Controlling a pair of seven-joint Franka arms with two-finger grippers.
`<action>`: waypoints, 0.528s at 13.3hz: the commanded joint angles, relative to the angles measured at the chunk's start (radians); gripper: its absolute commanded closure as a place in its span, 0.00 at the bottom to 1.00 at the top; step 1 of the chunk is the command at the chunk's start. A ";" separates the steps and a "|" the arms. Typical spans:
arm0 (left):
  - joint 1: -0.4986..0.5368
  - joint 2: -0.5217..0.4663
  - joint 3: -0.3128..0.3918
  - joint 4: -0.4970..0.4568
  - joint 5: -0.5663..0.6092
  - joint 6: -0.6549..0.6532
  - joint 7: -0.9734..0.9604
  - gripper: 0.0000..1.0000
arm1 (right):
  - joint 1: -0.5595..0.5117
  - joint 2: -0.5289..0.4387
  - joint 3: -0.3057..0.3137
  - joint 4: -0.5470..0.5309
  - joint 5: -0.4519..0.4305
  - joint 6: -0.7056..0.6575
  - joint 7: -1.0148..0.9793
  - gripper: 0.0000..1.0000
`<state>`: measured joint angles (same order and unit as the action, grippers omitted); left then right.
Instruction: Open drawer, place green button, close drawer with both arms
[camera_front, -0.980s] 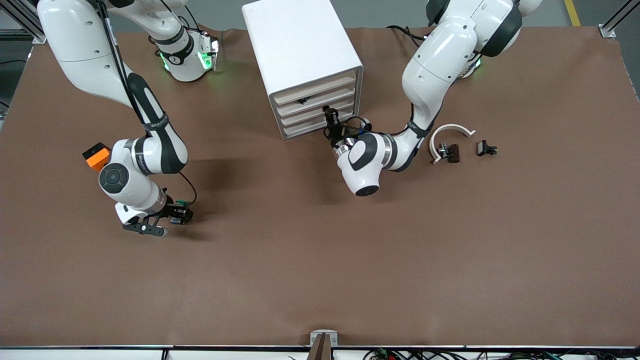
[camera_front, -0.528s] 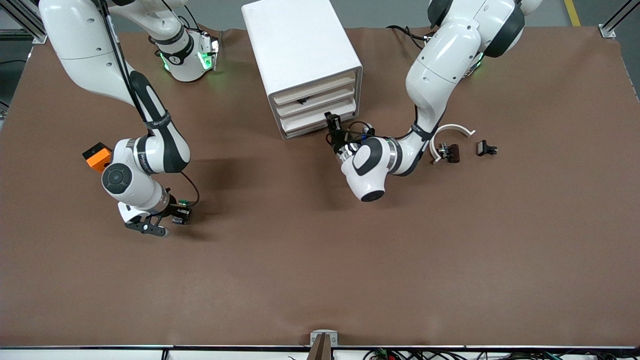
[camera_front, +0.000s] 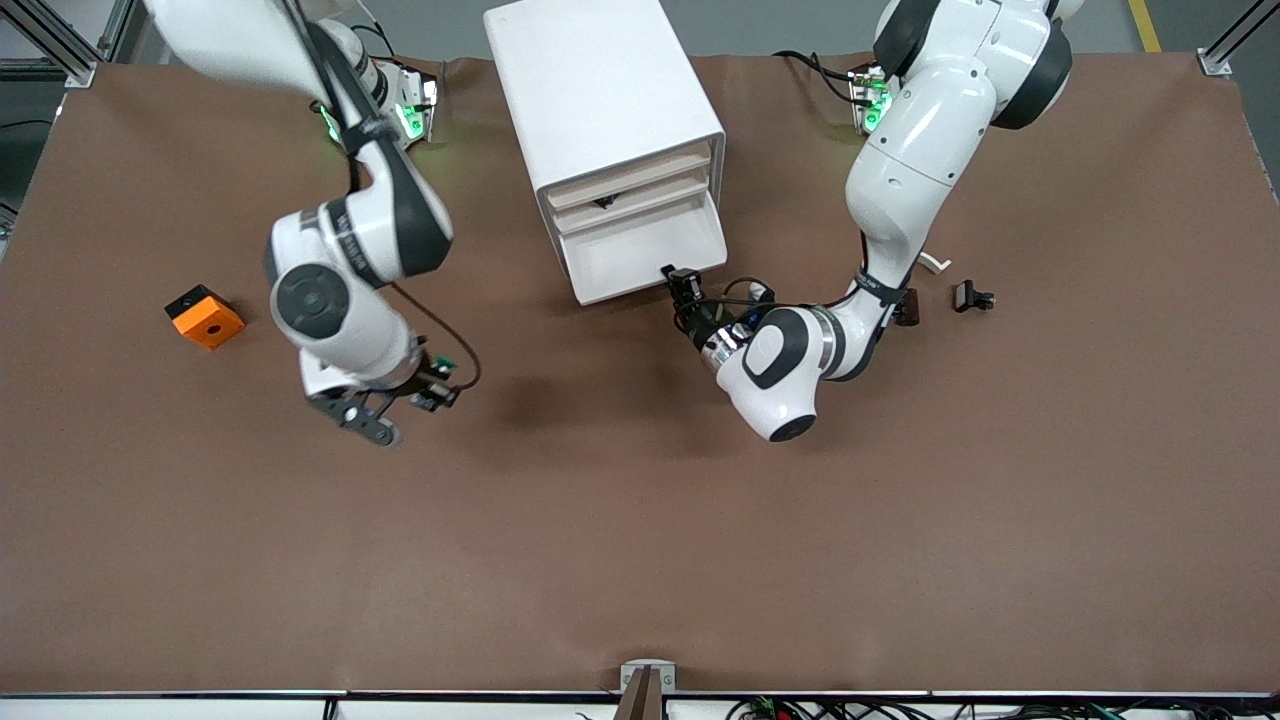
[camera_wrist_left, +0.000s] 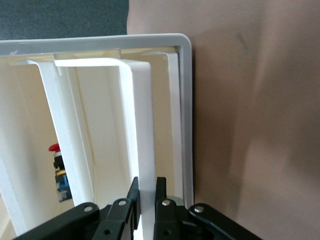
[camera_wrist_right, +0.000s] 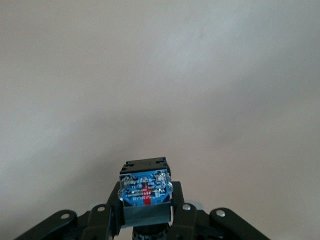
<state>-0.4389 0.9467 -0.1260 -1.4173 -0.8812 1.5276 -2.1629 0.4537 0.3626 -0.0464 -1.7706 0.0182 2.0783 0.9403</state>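
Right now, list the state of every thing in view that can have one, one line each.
drawer: pulled out of the cabinet.
left gripper: shut on the drawer's front edge.
button: held off the table.
right gripper: shut on the button, over bare table.
orange block: lying on the table, toward the right arm's end.

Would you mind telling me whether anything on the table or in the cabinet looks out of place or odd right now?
Nothing stands out. The drawer is pulled out with the left pincer shut on its front edge, and the right pincer holds the button over bare table. The orange block sits upright.
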 joint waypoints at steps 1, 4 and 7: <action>0.019 0.020 -0.011 0.072 -0.019 0.042 0.003 1.00 | 0.100 -0.045 -0.007 0.029 0.047 -0.056 0.191 1.00; 0.028 0.018 -0.011 0.080 -0.019 0.069 0.005 1.00 | 0.192 -0.047 -0.009 0.106 0.094 -0.156 0.351 1.00; 0.031 0.017 -0.011 0.093 -0.016 0.071 0.005 0.94 | 0.285 -0.042 -0.010 0.109 0.092 -0.146 0.478 1.00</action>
<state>-0.4196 0.9470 -0.1257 -1.3952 -0.8744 1.5526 -2.1580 0.6905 0.3181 -0.0449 -1.6666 0.0976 1.9380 1.3525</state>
